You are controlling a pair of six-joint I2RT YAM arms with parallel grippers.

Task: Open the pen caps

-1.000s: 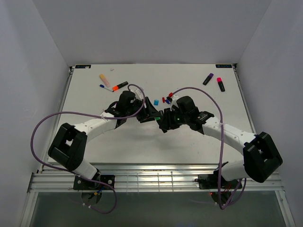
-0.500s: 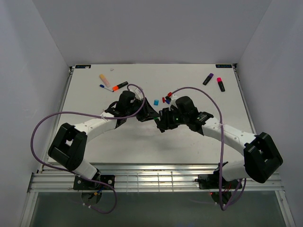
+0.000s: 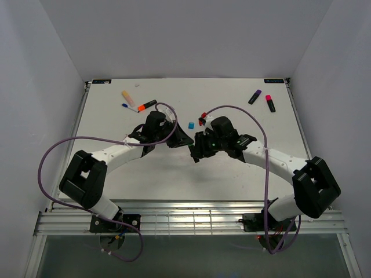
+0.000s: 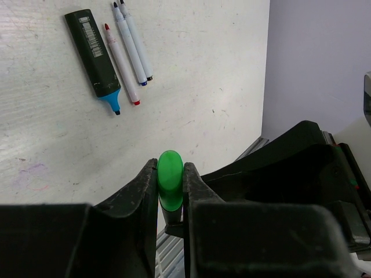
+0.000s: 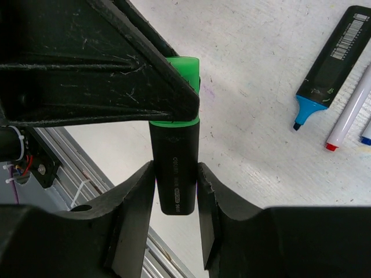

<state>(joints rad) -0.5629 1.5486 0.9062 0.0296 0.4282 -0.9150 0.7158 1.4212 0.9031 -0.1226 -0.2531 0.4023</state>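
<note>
A green pen cap (image 4: 170, 174) is pinched between the fingers of my left gripper (image 4: 170, 167), which is shut on it. The cap (image 5: 184, 66) sits on a black highlighter body (image 5: 174, 168). My right gripper (image 5: 176, 176) is closed round that body, both fingers against its sides. The two grippers meet nose to nose above mid-table (image 3: 190, 143), with the pen held off the surface between them. A loose blue cap (image 3: 191, 124) and a red cap (image 3: 202, 121) lie just beyond them.
An uncapped blue-tipped highlighter (image 4: 95, 55) and three thin pens (image 4: 128, 52) lie on the table (image 3: 232, 179) under the right arm. An orange highlighter (image 3: 146, 105) and a peach one (image 3: 128, 98) lie back left; purple (image 3: 255, 96) and pink (image 3: 270, 102) ones back right.
My left gripper has closed from wide open onto the green cap. The right gripper with the pen has shifted slightly left, toward the left gripper.
</note>
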